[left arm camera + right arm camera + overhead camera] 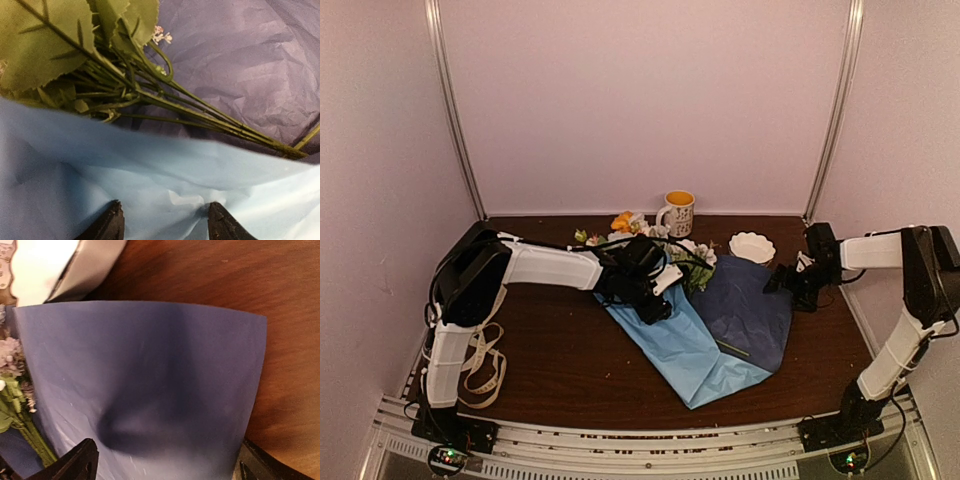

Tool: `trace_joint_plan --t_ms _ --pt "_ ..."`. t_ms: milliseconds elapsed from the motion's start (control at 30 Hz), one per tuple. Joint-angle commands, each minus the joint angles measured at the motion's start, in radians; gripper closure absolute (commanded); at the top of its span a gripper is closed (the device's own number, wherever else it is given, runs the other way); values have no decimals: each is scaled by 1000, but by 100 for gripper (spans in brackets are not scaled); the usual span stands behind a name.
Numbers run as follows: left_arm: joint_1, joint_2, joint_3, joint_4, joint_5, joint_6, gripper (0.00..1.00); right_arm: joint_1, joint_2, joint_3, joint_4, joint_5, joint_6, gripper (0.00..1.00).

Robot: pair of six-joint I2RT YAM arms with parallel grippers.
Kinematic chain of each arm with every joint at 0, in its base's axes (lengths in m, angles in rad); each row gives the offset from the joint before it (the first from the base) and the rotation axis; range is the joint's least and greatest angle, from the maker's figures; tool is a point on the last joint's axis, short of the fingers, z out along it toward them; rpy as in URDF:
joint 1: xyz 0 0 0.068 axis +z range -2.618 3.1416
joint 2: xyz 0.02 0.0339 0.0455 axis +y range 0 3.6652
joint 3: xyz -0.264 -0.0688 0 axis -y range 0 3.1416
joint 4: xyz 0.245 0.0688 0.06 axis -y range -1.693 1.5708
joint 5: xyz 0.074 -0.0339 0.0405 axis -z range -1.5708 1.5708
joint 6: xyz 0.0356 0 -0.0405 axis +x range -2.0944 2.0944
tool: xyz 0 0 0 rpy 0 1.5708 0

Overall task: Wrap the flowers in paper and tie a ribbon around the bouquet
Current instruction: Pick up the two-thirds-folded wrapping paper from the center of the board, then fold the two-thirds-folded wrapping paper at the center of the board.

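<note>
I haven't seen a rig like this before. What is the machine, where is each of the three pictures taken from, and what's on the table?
The machine is two robot arms fixed at the near edge of a table, each ending in a two-finger pincer. The wide picture looks down from above and behind the arms. The other two come from cameras on the wrists, so the dark tips at the bottom are each pincer's own fingers.

On the table lies a paper, light blue on one side and navy on the other, with flowers on it. There is also a mug, a white bowl and, far left, a ribbon.

The left pincer is open, with the light blue fold between its fingers. The right pincer is open at the navy edge. Neither clearly holds anything.
</note>
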Motion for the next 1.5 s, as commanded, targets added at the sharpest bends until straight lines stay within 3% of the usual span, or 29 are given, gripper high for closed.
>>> trace_joint_plan --t_ms 0,167,300,500,667,900,1133,1467 --pt "1 76 -4 -47 -30 20 39 -3 34 -9 104 -168 25 5" --pt "2 77 0 -50 -32 26 39 19 55 -33 231 -324 79 12" --pt "3 80 4 -52 -33 29 39 43 9 -56 277 -367 93 28" --pt "3 82 8 -55 -33 29 39 92 -119 -115 298 -341 126 76" --pt "3 92 14 -56 -34 30 38 180 -235 -114 233 -200 142 97" --pt "3 97 10 -58 -33 28 38 381 -298 -51 201 -39 218 100" --pt "6 98 9 -59 -28 19 38 575 -235 16 310 9 350 100" --pt "46 39 -48 32 85 -32 38 680 -61 -21 489 15 510 100"
